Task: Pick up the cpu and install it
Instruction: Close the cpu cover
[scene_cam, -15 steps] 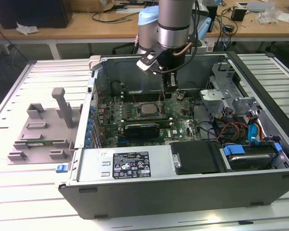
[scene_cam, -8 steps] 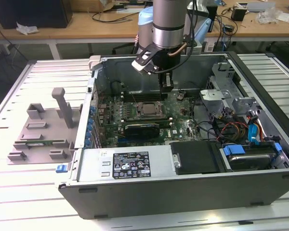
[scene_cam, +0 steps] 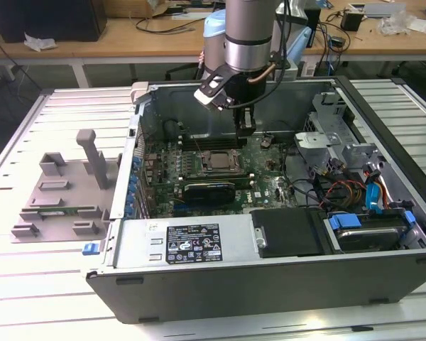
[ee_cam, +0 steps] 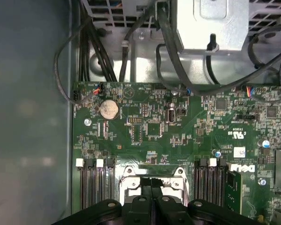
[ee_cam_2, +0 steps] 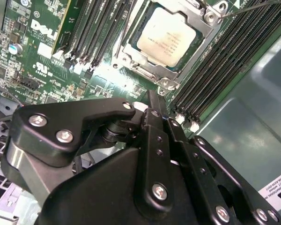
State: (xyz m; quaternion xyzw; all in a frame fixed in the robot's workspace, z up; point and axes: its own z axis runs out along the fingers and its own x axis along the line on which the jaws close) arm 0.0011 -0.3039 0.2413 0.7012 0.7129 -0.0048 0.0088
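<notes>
The cpu [scene_cam: 217, 160], a small square chip with a silvery top, lies flat inside the metal-framed socket [scene_cam: 201, 165] on the green motherboard. In the second wrist view the cpu [ee_cam_2: 166, 36] fills the socket frame [ee_cam_2: 210, 28]. My gripper [scene_cam: 246, 131] hangs just behind the socket, a little above the board, nearer the exterior view's right. Its black fingertips [ee_cam_2: 153, 99] are pressed together with nothing between them. The first wrist view has the shut gripper [ee_cam: 151, 182] over the socket frame's edge [ee_cam: 131, 172].
The open computer case [scene_cam: 220, 284] holds a black expansion card [scene_cam: 209, 190], a power supply [scene_cam: 184, 241], a drive cage [scene_cam: 326, 142] and loose cables [ee_cam: 168, 51]. Memory slots [ee_cam_2: 225, 61] flank the socket. A grey plastic fixture [scene_cam: 64, 192] sits on the table at the exterior view's left.
</notes>
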